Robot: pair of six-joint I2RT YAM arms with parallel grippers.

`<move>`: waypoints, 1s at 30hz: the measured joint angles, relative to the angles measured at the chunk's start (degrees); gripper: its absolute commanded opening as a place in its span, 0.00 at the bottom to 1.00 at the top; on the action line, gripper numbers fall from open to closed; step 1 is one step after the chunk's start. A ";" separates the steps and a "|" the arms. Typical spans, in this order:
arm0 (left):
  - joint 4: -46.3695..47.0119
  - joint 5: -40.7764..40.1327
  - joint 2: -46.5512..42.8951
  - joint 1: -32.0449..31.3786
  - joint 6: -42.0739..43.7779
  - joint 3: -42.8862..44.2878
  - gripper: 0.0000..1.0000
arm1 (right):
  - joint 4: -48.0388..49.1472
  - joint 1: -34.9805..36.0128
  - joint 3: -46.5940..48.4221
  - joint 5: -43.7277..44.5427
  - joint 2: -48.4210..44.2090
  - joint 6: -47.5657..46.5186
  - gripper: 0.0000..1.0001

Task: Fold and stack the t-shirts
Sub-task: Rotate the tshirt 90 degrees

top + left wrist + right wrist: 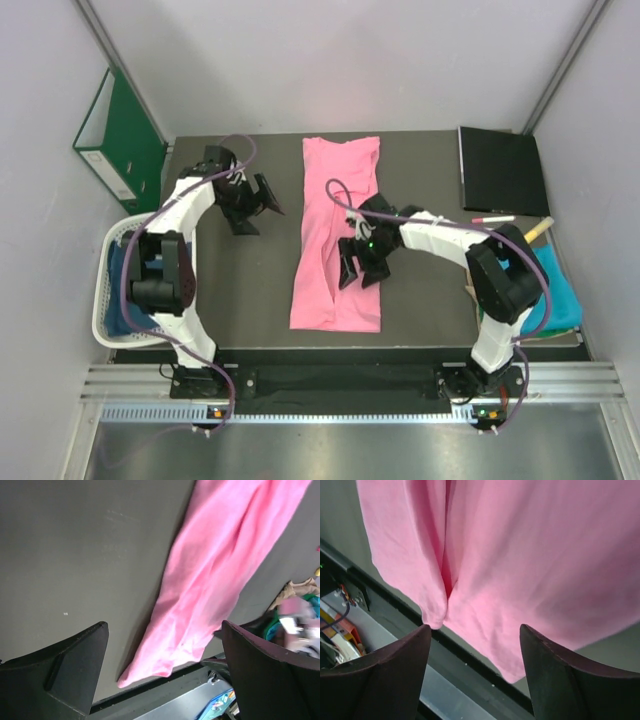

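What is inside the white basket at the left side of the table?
Blue cloth lies in the basket; whether it is one shirt is unclear. The left arm covers the rest of the inside.

A t-shirt lies mid-frame on the worktop; a basket sits at the left edge, a binder upper left.

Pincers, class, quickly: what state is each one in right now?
Left pincer: open, holding nothing.
Right pincer: open, holding nothing, over the pink t-shirt.
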 measured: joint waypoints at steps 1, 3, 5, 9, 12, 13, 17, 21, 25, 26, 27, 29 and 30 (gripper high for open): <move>-0.22 0.00 -0.72 -0.02 0.02 -0.09 0.99 | 0.13 1.07 -1.09 -0.35 -0.09 0.55 0.68; -0.50 0.04 -3.41 -0.02 -0.07 -0.98 0.99 | 1.18 3.34 -3.13 -1.22 -0.66 2.05 0.63; -0.76 0.09 -6.36 -0.02 -0.50 -2.43 0.99 | 2.32 4.90 -4.24 -1.86 -1.44 3.43 0.59; -1.44 0.22 -11.74 -0.02 -1.44 -5.51 0.99 | 4.63 6.82 -4.39 -2.80 -2.54 5.62 0.51; -1.55 0.24 -14.95 -0.02 -2.19 -7.96 0.99 | 5.84 8.24 -4.37 -2.95 -2.56 6.93 0.48; -1.62 0.24 -15.74 -0.02 -2.32 -8.68 0.99 | 6.12 8.63 -4.35 -3.04 -2.56 7.10 0.47; -1.70 0.20 -17.94 -0.02 -2.71 -10.99 0.99 | 7.21 10.10 -4.24 -3.96 -2.36 7.87 0.41; -1.92 0.22 -18.82 -0.02 -3.30 -12.00 0.99 | 7.41 10.58 -3.50 -4.46 -1.16 8.46 0.39; -1.92 0.22 -19.04 -0.02 -3.61 -12.17 0.99 | 7.06 10.86 -1.66 -4.33 0.63 8.44 0.38; -1.95 0.22 -19.08 -0.02 -3.69 -12.17 0.99 | 6.91 10.91 -1.33 -4.28 1.03 8.41 0.38; -1.92 0.20 -19.15 -0.02 -3.72 -12.17 0.99 | 6.75 10.91 -0.96 -4.13 1.55 8.39 0.37; -1.95 0.20 -19.17 -0.02 -3.74 -12.17 0.99 | 6.38 10.93 -0.46 -3.87 2.49 8.33 0.37; -1.95 0.17 -19.17 -0.02 -3.74 -12.17 0.99 | 5.97 10.95 -0.26 -3.67 2.91 8.28 0.36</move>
